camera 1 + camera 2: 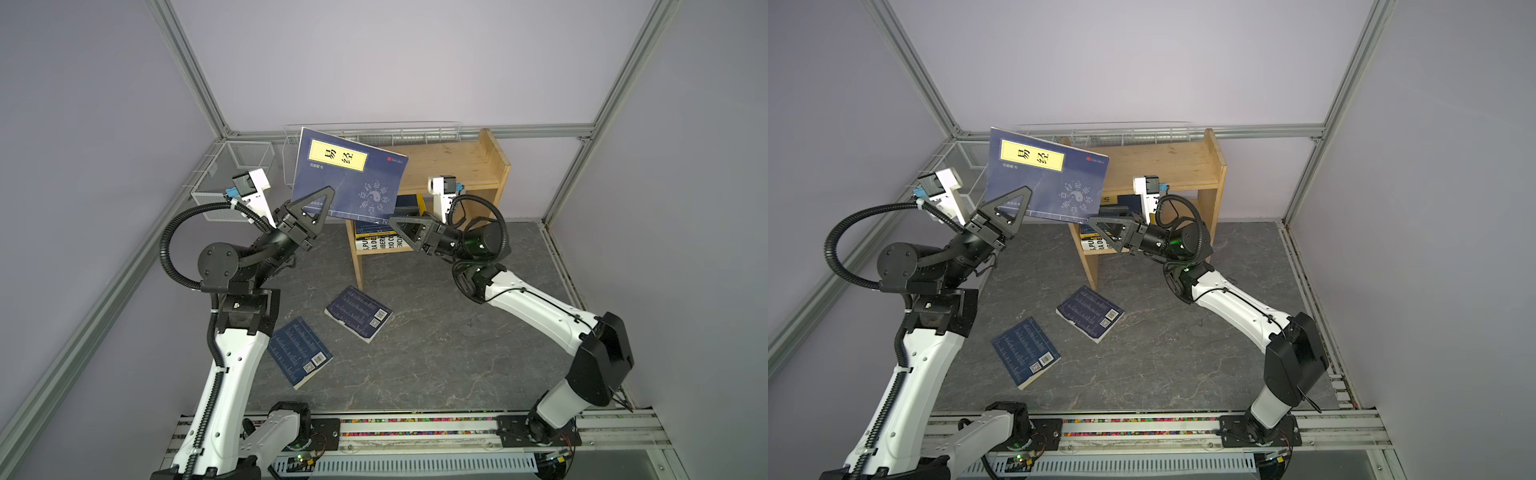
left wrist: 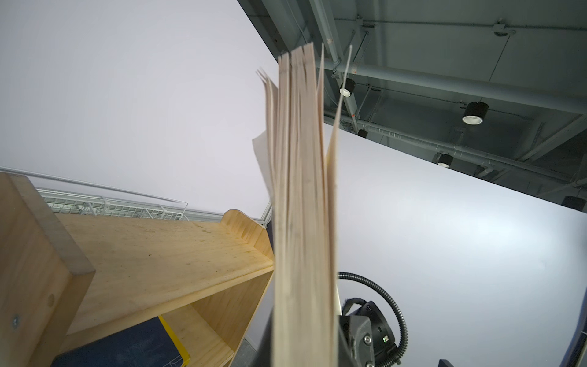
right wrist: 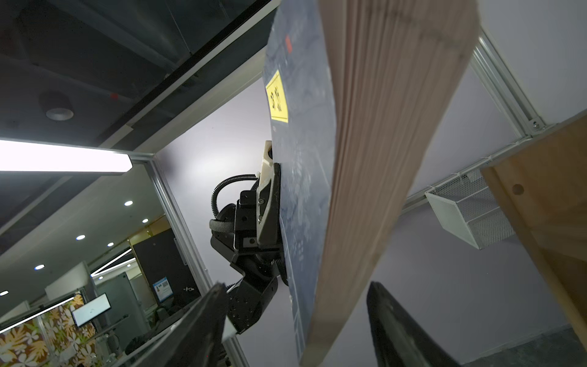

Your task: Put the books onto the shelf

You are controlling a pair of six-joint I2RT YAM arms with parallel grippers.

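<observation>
The left hand [image 1: 320,203], beside the left end of the light pine two-tier shelf [image 1: 457,162], clamps the navy yellow-labelled paperback [image 1: 349,174] aloft and tilted. The right hand [image 1: 395,222] straddles its lower right corner, jaws wide and clear. It should close squarely there before any release; the loose pages [image 2: 301,190] fan.

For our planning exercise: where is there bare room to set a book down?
Free: the shelf's top board; the table right of the two flat books. Crowded: underneath that board, stacked books at the left.
</observation>
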